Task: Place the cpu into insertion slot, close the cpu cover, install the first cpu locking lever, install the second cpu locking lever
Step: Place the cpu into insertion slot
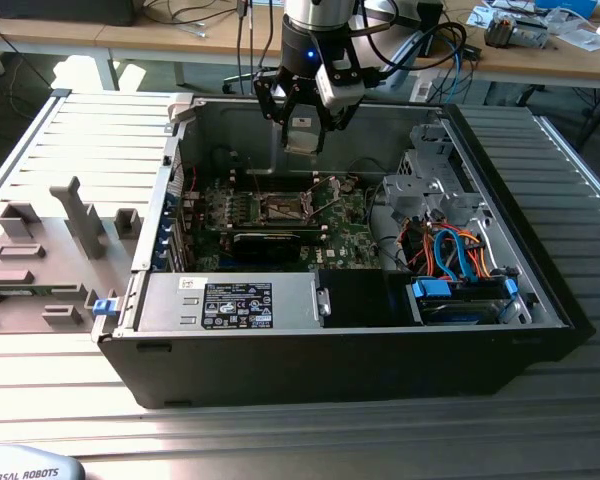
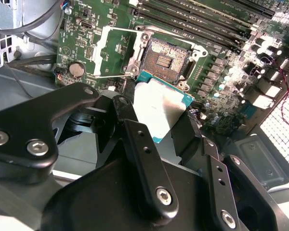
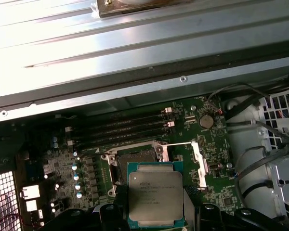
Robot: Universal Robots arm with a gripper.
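My gripper [image 1: 301, 122] hangs over the back of the open computer case, shut on the cpu [image 1: 302, 140]. In the first wrist view the cpu [image 3: 155, 195] shows its silver-grey top between the black fingers [image 3: 111, 215]. The second wrist view shows its pale underside [image 2: 159, 108], held level. The insertion slot [image 3: 135, 166] lies bare on the green motherboard, a little beyond and below the chip, also seen as the insertion slot [image 2: 164, 58] with its contact field exposed. The cpu cover [image 2: 116, 50] is swung open beside the slot, and a thin wire locking lever [image 3: 178, 143] stands raised.
Memory slots [image 3: 120, 127] run along the slot's far side. The case wall [image 3: 135, 57] rises just behind the board. A labelled power supply [image 1: 235, 300] fills the case's front, with a drive cage [image 1: 435, 185] and blue and orange cables [image 1: 460, 255] at the exterior view's right. Grey fixtures [image 1: 75, 215] stand on the table at its left.
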